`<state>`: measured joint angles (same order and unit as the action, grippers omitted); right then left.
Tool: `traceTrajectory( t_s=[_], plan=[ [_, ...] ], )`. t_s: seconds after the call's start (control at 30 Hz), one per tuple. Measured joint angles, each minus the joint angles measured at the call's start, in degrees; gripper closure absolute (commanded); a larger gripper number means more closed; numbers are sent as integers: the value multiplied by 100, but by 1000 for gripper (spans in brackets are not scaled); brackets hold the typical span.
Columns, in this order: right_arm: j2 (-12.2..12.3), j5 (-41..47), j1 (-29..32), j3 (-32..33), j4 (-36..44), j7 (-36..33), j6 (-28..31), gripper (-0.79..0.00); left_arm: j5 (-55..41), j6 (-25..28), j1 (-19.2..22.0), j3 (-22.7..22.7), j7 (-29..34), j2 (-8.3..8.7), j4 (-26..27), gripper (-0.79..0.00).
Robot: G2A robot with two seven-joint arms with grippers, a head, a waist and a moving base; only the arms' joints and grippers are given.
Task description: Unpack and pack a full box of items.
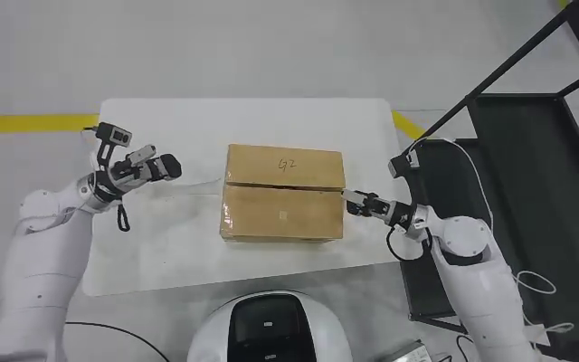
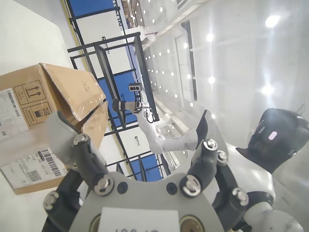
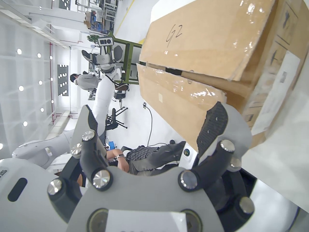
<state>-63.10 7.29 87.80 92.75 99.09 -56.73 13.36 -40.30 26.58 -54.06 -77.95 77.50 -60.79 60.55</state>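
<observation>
Box (image 1: 284,193) closed, mid tabletop (image 1: 181,262); right tool (image 1: 353,203) released beside seam (image 1: 284,186) end, left tool (image 1: 171,166) released, apart. Hook under flap (image 1: 282,214) edge, lift slowly

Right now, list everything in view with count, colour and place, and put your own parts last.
cardboard box: one, brown, middle of the table, top flaps folded down
table: one, white, under the box
floor stripe: one, yellow, on the floor to the left and right of the table
rack: one, black, beside the table on the right gripper's side
left gripper: one, black and grey, open, over the table off one end of the box, apart from it
right gripper: one, black and grey, open, at the box's other end by the flap seam
</observation>
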Motion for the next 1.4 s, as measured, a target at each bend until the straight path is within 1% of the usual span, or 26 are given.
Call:
traceTrajectory(
  t_s=[0.07, 0.6, 0.7, 0.83, 1.03, 1.2, 1.4],
  plan=[
    [9, -2, -40, -15, -69, -51, -45, -785, 20, 132, 84, 88, -93, -28, -115, -785],
    [9, -19, -42, -30, -62, -15, -31, -785, 15, 126, 80, 87, -106, -28, -114, -785],
    [17, -197, -110, -96, -124, 89, 174, -785, 15, 84, 54, 93, -149, -29, -81, -785],
    [25, -347, -291, -200, -436, 210, 429, -785, 350, -133, -41, 134, -345, -7, 169, -785],
    [28, -462, -382, -403, -703, 313, 699, -785, 532, -143, 9, 251, -448, -23, 110, -785],
    [46, -234, -392, -502, -782, 73, 790, -785, 481, -131, 62, 303, -440, -38, 16, -785],
    [72, 506, -405, -576, -807, -483, 808, -785, 333, -95, 98, 318, -465, -56, -102, -785]
  ],
)
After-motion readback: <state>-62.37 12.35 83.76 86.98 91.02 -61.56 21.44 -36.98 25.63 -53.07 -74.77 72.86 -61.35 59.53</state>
